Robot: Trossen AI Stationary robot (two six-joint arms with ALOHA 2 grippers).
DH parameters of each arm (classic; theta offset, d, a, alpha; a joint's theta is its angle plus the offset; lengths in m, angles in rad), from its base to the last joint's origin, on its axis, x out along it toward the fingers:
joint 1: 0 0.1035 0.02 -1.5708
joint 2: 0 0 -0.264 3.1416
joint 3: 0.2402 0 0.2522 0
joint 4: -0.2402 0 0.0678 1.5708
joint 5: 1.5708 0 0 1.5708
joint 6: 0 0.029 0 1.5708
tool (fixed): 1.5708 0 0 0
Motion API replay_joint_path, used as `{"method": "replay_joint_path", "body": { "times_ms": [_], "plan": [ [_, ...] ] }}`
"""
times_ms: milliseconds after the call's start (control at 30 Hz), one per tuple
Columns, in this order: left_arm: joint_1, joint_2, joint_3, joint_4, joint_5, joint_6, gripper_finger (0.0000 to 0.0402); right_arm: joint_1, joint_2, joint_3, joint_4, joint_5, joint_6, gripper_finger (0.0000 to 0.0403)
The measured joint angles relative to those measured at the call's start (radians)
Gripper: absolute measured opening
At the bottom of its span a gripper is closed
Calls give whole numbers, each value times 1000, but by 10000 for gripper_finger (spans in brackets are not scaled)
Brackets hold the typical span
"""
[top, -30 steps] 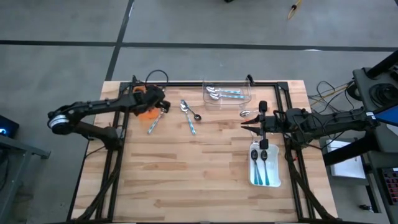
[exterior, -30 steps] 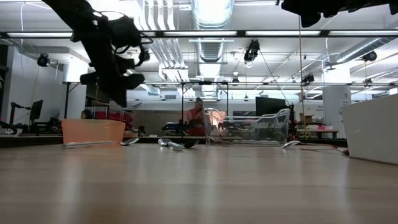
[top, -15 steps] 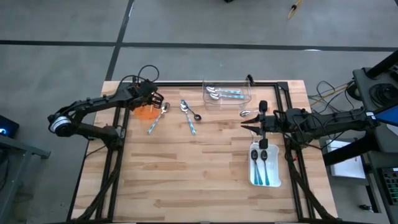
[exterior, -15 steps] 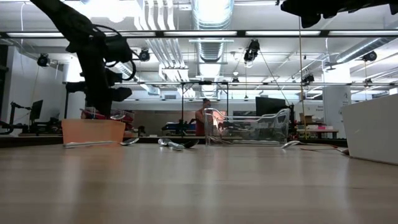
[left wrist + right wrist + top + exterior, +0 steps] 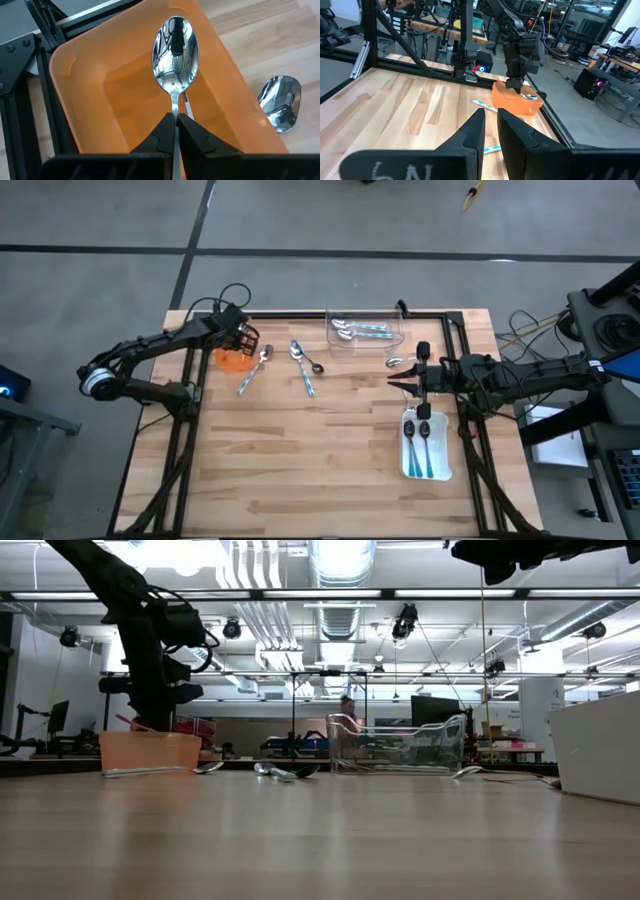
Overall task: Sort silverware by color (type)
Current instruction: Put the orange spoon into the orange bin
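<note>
Left claw (image 5: 175,125) holds spoon (image 5: 175,57) over orange tray (image 5: 90,95)

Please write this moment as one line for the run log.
left gripper: shut on spoon, over orange tray | right gripper: waiting above table's right side | spoon not yet released

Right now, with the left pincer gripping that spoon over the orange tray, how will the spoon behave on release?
The left pincer pinches only the spoon's thin handle, bowl forward, so it probably tips bowl-first when freed. Its polished metal looks slippery, so it may slide along the orange tray's smooth sloped wall. It looks rigid and should not bend.
</note>
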Motion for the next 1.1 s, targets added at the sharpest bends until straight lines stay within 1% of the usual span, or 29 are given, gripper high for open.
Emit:
{"method": "replay_joint_path", "body": {
  "times_ms": [533, 1100],
  "plan": [
    [7, 4, -12, 19, 0, -19, 0, 0, 0, 0, 0, 0, -7, 43],
    [7, 154, -14, 84, -11, -16, 0, 0, 0, 0, -1, 0, -16, 43]
  ]
}}
